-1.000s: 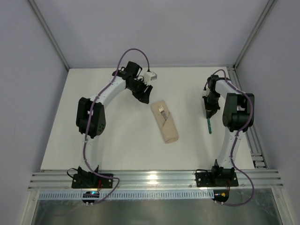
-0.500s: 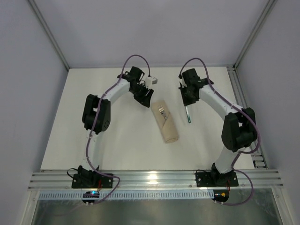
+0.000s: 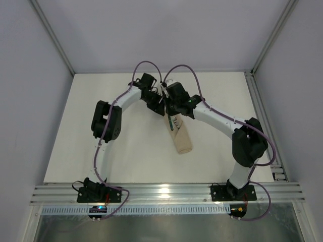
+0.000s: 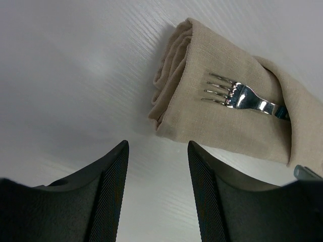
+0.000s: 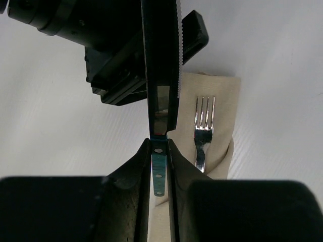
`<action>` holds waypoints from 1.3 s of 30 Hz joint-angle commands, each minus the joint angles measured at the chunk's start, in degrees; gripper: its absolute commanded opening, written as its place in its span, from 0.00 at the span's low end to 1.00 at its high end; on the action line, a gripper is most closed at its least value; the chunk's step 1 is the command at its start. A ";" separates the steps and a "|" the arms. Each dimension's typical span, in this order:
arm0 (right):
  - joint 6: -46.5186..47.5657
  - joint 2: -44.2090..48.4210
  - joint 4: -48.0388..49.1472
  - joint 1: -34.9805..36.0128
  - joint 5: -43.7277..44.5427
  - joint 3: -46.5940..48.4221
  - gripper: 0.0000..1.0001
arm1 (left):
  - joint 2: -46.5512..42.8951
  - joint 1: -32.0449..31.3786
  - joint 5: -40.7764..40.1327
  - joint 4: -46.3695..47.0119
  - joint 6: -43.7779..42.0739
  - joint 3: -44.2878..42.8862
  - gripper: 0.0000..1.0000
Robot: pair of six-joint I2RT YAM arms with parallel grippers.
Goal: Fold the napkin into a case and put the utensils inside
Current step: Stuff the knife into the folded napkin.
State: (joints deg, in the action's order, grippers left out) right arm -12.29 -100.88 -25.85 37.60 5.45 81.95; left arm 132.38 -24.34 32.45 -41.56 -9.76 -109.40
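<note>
The napkin is folded into a narrow beige case (image 3: pixel 182 139) lying on the white table; it also shows in the left wrist view (image 4: pixel 222 118) and the right wrist view (image 5: pixel 224 96). The fork (image 4: pixel 241 96) lies tucked in it, tines out of the top (image 5: pixel 204 123). My right gripper (image 5: pixel 159 146) is shut on the knife (image 5: pixel 161 65) by its green handle, with the blade pointing away above the case's top end (image 3: pixel 175 122). My left gripper (image 4: pixel 157 166) is open and empty, just off the case's top left corner (image 3: pixel 159 103).
The two grippers are close together over the top of the case; the left gripper's black body (image 5: pixel 131 55) fills the right wrist view beside the blade. A metal rail (image 3: pixel 161 191) runs along the near table edge.
My right arm has swung from the right side of the table leftward to the case's top, carrying the knife. My left gripper has shifted slightly closer to the case.
</note>
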 commanded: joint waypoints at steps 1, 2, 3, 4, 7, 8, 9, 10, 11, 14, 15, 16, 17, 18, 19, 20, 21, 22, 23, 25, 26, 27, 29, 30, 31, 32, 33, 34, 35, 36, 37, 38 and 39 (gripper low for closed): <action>-1.94 -0.45 5.54 1.07 3.42 -1.18 0.04 | 1.74 0.34 2.01 2.27 2.29 -2.22 0.53; -1.77 -0.89 6.07 1.07 3.16 -1.36 0.04 | 1.92 0.34 1.66 2.36 2.55 -2.22 0.53; -1.77 -1.24 6.16 1.15 3.25 -1.53 0.04 | 2.18 0.34 1.48 2.45 2.55 -2.22 0.53; -1.77 -1.60 5.98 1.15 3.16 -1.53 0.04 | 2.45 0.34 1.39 2.54 2.73 -2.22 0.53; -1.59 -3.00 5.29 1.15 2.98 -1.71 0.03 | 2.88 0.34 1.57 2.71 2.99 -2.22 0.53; -1.51 -3.35 4.93 1.24 3.25 -1.80 0.04 | 3.06 0.26 1.65 2.89 2.99 -2.30 0.53; -1.42 -3.79 4.75 1.24 4.29 -1.80 0.04 | 3.06 0.34 1.92 2.98 3.17 -2.30 0.53; -1.07 -3.80 4.75 1.24 4.74 -2.41 0.03 | 3.15 0.34 2.18 2.89 3.25 -2.22 0.52; -0.89 -3.88 4.67 1.24 5.00 -2.67 0.03 | 3.24 0.34 2.44 2.89 3.26 -2.30 0.52; -0.19 -3.88 4.58 1.33 5.62 -3.29 0.04 | 3.41 0.34 3.68 2.80 2.99 -2.30 0.51; -0.01 -3.97 4.40 1.42 5.62 -3.29 0.03 | 3.50 0.26 3.50 2.80 2.99 -2.48 0.51; 0.69 -4.41 3.62 1.42 5.62 -3.12 0.03 | 3.59 0.26 3.41 2.80 2.90 -2.57 0.51; 1.04 -4.67 3.17 1.51 5.53 -2.94 0.04 | 3.94 0.26 3.24 2.71 2.90 -2.74 0.51; 1.22 -4.85 2.82 1.59 5.45 -2.85 0.04 | 4.12 0.26 3.24 2.54 2.90 -2.92 0.49; 1.39 -4.85 2.30 1.59 5.45 -2.94 0.04 | 4.47 0.26 3.32 2.28 2.90 -3.35 0.44; 1.57 -4.76 2.12 1.68 5.10 -3.03 0.04 | 4.64 0.26 3.32 2.19 3.08 -3.45 0.40; 1.57 -4.59 1.94 1.60 4.92 -3.20 0.04 | 4.99 0.26 3.32 2.01 3.25 -3.53 0.37; 1.57 -4.50 1.42 1.59 4.74 -3.38 0.04 | 5.17 0.26 3.32 1.92 3.43 -3.62 0.31; 1.66 -4.33 1.06 1.68 3.96 -3.47 0.03 | 5.26 0.26 3.41 1.92 3.52 -3.71 0.27; 1.75 -4.41 0.10 1.68 3.08 -3.55 0.03 | 5.61 0.26 3.59 2.10 3.69 -3.88 0.17; 1.75 -4.67 -0.34 1.68 2.29 -3.47 0.04 | 5.70 0.26 3.68 2.19 3.96 -3.97 0.12; 1.92 -4.94 -0.87 1.68 2.02 -3.29 0.03 | 5.79 0.26 3.50 2.19 4.13 -4.15 0.05; 2.19 -5.20 -2.19 1.95 1.84 -3.55 0.04 | 5.88 0.26 3.50 2.45 4.31 -4.50 0.00; 2.45 -5.29 -2.89 2.03 1.75 -3.82 0.03 | 5.79 0.26 3.59 2.54 4.40 -4.59 0.00; 2.54 -5.29 -3.24 2.21 1.67 -4.08 0.04 | 5.70 0.26 3.76 2.89 4.75 -4.59 0.00; 2.45 -5.29 -3.51 2.38 1.49 -4.17 0.04 | 5.70 0.26 3.76 3.06 4.92 -4.59 0.00; 2.80 -5.20 -4.38 2.39 0.79 -4.52 0.04 | 5.61 0.26 3.85 3.15 4.84 -4.59 0.00; 2.80 -5.20 -4.65 2.65 0.70 -4.69 0.03 | 5.44 0.26 3.85 3.24 4.92 -4.59 0.00; 2.72 -5.12 -4.83 2.82 0.53 -5.31 0.04 | 5.35 0.26 3.85 3.15 4.93 -4.59 0.00; 2.63 -4.77 -5.18 3.00 0.18 -5.75 0.04 | 5.35 0.26 3.77 3.15 4.84 -4.59 0.00; 2.28 -4.68 -5.27 3.09 0.08 -6.27 0.04 | 5.26 0.34 3.85 3.24 4.84 -4.59 0.00; 2.10 -4.50 -5.27 3.35 -0.09 -7.24 0.03 | 5.26 0.34 3.85 3.07 4.84 -4.50 0.00; 1.93 -4.33 -5.35 3.53 -0.61 -7.68 0.04 | 5.17 0.34 4.03 3.15 4.75 -4.50 0.00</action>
State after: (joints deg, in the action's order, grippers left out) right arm -10.04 -105.69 -26.98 39.90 7.42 77.08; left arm 137.53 -24.23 36.71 -39.70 -4.84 -112.36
